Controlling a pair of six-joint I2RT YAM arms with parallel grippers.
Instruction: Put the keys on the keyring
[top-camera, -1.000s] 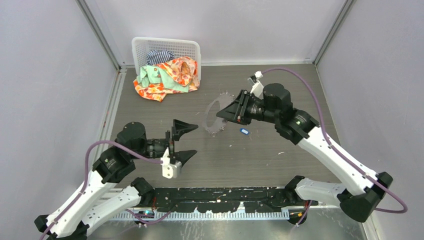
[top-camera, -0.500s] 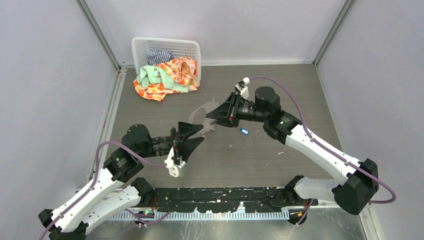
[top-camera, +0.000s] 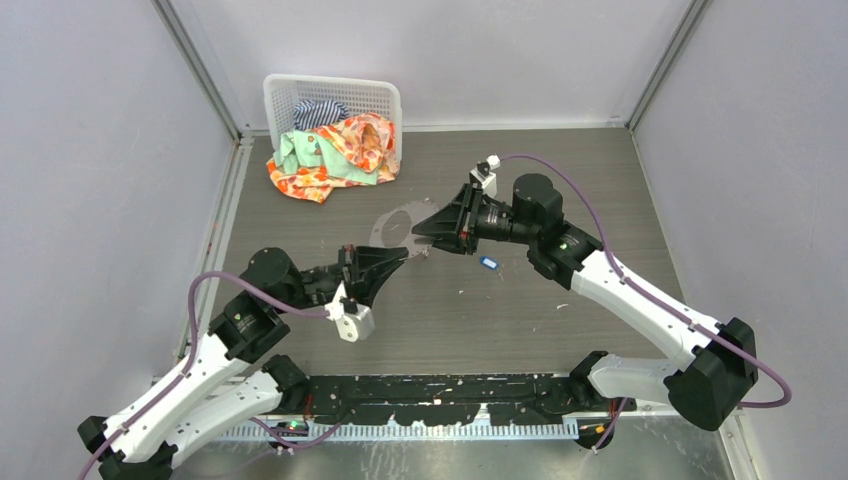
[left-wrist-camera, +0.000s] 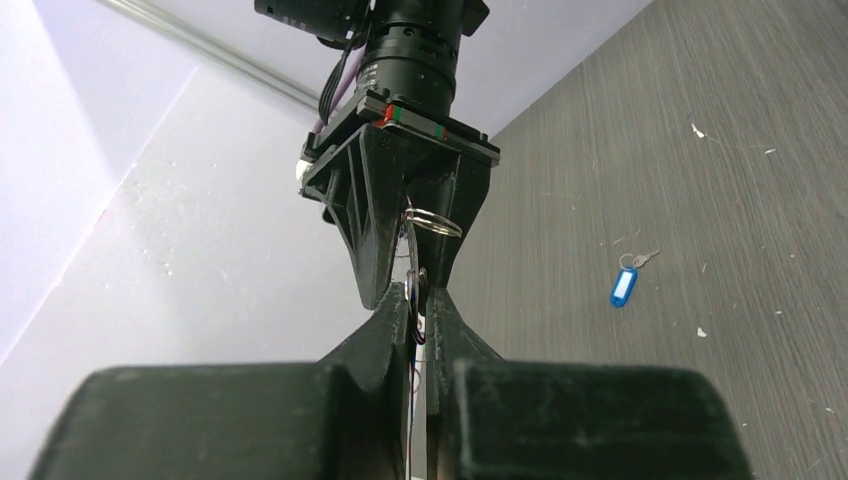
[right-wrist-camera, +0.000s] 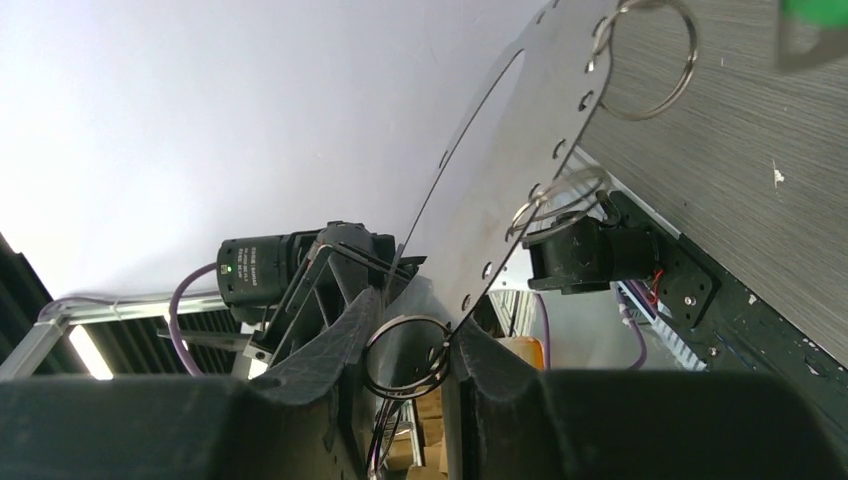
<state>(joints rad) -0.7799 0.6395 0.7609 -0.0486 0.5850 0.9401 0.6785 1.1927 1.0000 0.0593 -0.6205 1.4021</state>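
Key (top-camera: 489, 263) right of keyring (top-camera: 397, 222), basket (top-camera: 285, 100) behind

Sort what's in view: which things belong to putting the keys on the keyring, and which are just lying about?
Job in hand:
keyring, gripped by the left fingers and the right fingers
blue key, on the table
green key, cut off at the frame edge

Lying about:
white basket
crumpled clothes spilling from it
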